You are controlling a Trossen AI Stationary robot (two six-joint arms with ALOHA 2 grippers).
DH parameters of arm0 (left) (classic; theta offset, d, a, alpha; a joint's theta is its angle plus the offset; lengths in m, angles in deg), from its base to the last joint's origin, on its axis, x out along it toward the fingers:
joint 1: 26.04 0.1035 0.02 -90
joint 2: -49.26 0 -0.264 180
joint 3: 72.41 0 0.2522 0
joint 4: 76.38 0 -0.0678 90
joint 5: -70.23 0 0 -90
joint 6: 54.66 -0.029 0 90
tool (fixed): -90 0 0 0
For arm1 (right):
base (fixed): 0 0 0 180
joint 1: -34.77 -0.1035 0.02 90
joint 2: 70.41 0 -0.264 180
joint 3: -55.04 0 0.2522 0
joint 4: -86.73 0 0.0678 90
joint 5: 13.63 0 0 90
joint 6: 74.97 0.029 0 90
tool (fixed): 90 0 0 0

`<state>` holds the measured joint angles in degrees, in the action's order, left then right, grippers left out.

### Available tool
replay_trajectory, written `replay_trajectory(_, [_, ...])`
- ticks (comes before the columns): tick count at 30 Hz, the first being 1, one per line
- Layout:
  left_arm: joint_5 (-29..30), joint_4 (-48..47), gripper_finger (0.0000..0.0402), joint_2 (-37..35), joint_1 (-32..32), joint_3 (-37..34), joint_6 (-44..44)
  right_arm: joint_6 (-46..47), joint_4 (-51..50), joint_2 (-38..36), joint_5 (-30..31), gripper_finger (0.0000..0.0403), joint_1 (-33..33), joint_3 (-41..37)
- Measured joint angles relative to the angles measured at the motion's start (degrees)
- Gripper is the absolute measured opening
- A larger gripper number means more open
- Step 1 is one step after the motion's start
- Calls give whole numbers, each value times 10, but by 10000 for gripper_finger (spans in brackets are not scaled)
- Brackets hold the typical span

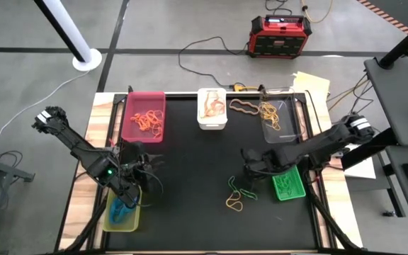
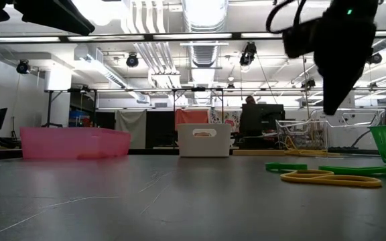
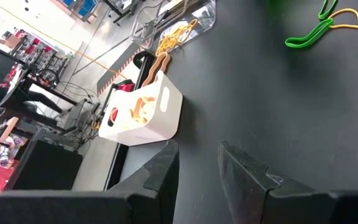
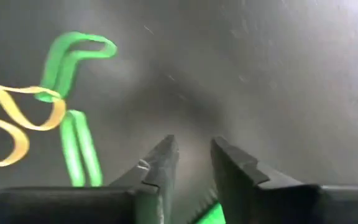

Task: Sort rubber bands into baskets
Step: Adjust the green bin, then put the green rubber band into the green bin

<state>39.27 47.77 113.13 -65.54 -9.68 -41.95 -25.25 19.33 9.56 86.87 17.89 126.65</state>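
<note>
Green rubber band (image 1: 243, 190) lies diagonally beside right claw (image 1: 249, 172) (narrowly parted) — left claw (image 1: 134, 172) likewise; both empty.

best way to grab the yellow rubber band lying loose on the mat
Take the yellow rubber band at its free rounded end, away from where the green bands cross it. It lies flat, so come straight down with the right claw, open beside it, one finger inside the loop and one outside, then pinch.

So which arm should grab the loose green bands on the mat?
Right. The right gripper hovers open just beside the green bands; the left gripper sits across the mat by the yellow-green basket.
</note>
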Motion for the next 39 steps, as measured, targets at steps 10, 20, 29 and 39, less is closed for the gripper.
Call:
replay_trajectory(10, [0,0,97,0,0,0,0,-3,-117,68,-35,28,36,0])
replay_trajectory(20, [0,2,97,0,0,0,0,-3,-142,72,-30,12,36,-1])
replay_trajectory(29, [0,3,97,0,0,0,0,2,-167,71,-18,13,36,-1])
replay_trajectory(39, [0,6,97,0,0,0,0,-85,-1,70,-18,13,6,41])
